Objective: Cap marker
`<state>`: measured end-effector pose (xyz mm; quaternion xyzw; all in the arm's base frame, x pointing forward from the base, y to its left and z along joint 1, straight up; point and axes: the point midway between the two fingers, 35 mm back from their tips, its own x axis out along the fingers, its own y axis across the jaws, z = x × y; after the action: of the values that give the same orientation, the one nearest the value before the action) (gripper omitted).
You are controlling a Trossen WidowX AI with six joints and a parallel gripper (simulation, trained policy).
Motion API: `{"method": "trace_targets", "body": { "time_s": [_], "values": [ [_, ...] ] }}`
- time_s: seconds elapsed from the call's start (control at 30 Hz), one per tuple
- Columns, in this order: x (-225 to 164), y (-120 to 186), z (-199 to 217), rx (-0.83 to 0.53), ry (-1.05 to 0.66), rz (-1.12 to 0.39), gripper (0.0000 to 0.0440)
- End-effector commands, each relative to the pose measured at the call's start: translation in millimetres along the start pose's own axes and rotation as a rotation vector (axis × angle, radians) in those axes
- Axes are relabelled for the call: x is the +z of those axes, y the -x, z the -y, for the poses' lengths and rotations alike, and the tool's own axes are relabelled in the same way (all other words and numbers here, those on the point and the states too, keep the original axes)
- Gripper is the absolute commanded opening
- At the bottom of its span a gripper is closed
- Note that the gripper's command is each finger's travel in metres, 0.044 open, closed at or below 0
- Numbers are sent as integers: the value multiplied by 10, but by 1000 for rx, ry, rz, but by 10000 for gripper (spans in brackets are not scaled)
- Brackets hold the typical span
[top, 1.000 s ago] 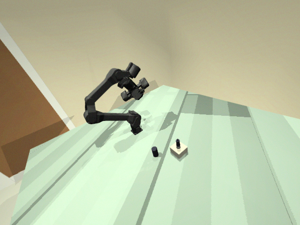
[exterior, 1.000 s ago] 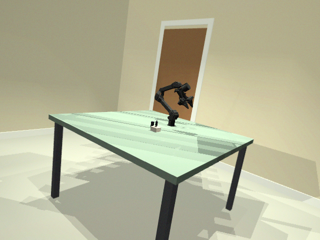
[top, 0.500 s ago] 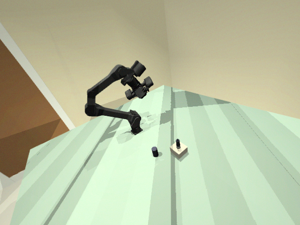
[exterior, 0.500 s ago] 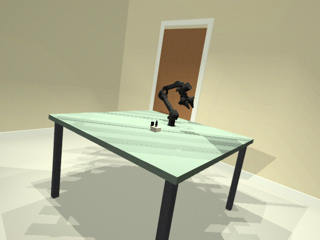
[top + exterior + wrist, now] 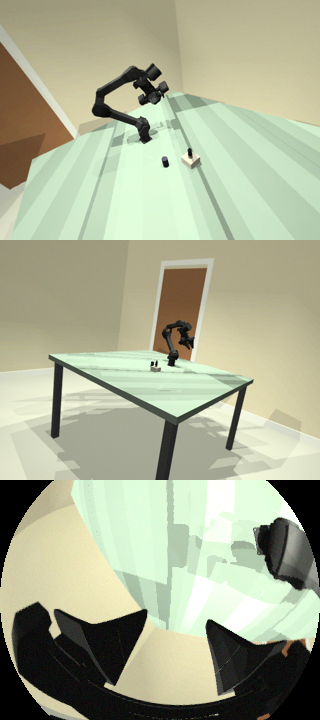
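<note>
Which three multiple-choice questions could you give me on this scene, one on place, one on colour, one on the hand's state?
1. Where is the cap?
A. On the marker
B. On the table beside the holder block
C. Between the fingers

2. What colour is the door?
A. Brown
B. Blue
C. White

3. How is the hand?
A. Shut on the marker
B. Shut on nothing
C. Open

1: B, the cap stands apart from the holder block and the marker.
2: A, the door shows brown inside a white frame.
3: C, the wrist view shows a wide gap between the fingers of the hand.
</note>
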<state>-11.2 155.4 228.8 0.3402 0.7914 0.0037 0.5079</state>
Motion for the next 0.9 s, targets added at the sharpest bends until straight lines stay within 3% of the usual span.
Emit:
{"method": "trace_targets", "body": {
  "time_s": [0.0,0.87],
  "values": [
    [49,-14,-78,-5,-14,15,325],
    [493,40,-520,31,-117,120,327]
  ]
}}
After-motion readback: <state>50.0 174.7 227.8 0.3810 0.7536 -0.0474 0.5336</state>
